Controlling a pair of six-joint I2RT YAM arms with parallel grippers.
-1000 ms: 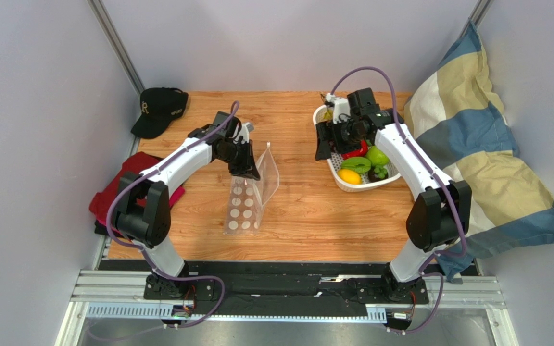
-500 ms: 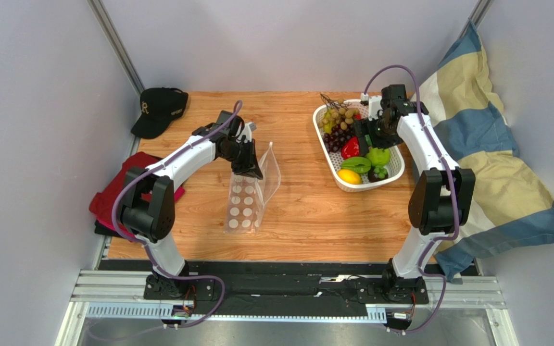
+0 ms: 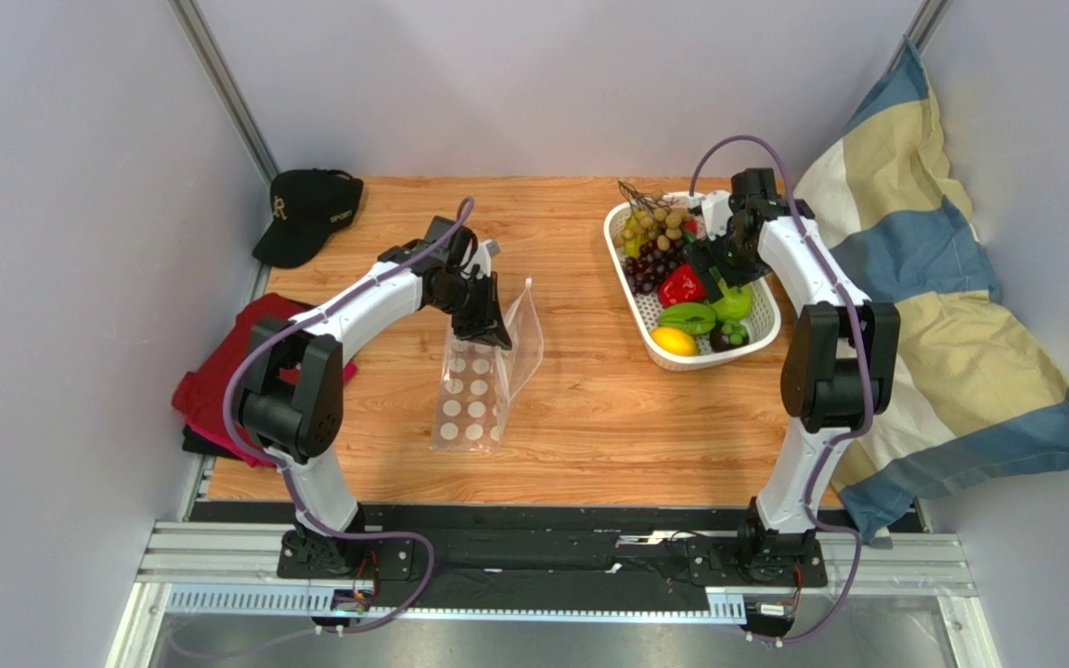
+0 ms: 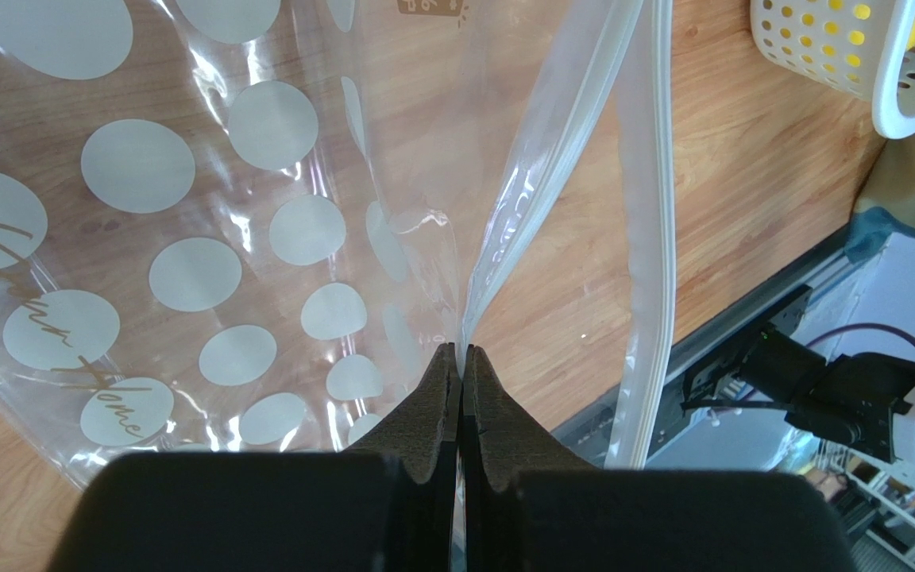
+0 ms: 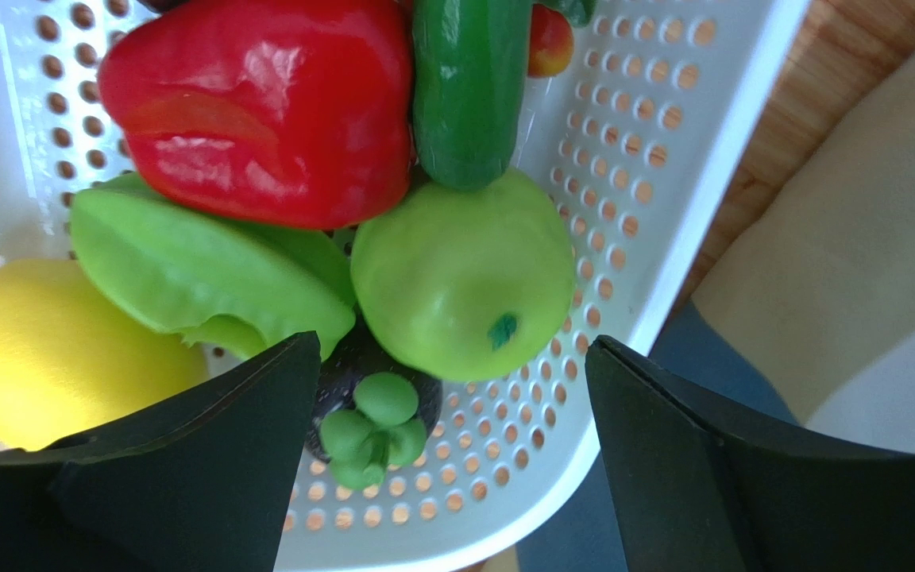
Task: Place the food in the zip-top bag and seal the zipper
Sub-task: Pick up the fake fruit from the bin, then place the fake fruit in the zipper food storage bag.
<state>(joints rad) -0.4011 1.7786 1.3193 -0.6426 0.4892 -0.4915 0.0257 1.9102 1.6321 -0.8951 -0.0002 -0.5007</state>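
The dotted clear zip-top bag [image 3: 478,397] stands partly upright on the wooden table, its mouth held up and open. My left gripper [image 3: 489,326] is shut on one lip of the bag's mouth [image 4: 462,352]; the zipper [image 4: 653,238] runs along the other lip. The food lies in a white basket [image 3: 763,334]: grape bunch [image 3: 655,244], red pepper [image 5: 260,107], green cucumber [image 5: 468,84], green apple [image 5: 462,286], green star-shaped piece [image 5: 200,274], lemon [image 5: 45,358]. My right gripper [image 5: 450,346] is open and empty, just above the apple, also seen from the top view [image 3: 716,265].
A black cap [image 3: 306,209] lies at the table's far left corner. A red cloth [image 3: 234,369] hangs over the left edge. A blue and cream striped cloth [image 3: 945,320] is heaped along the right side, against the basket. Grey walls enclose the table.
My right arm has swung from the basket's left side to its far right side, uncovering the grapes. My left gripper has kept its hold on the bag, shifting slightly.
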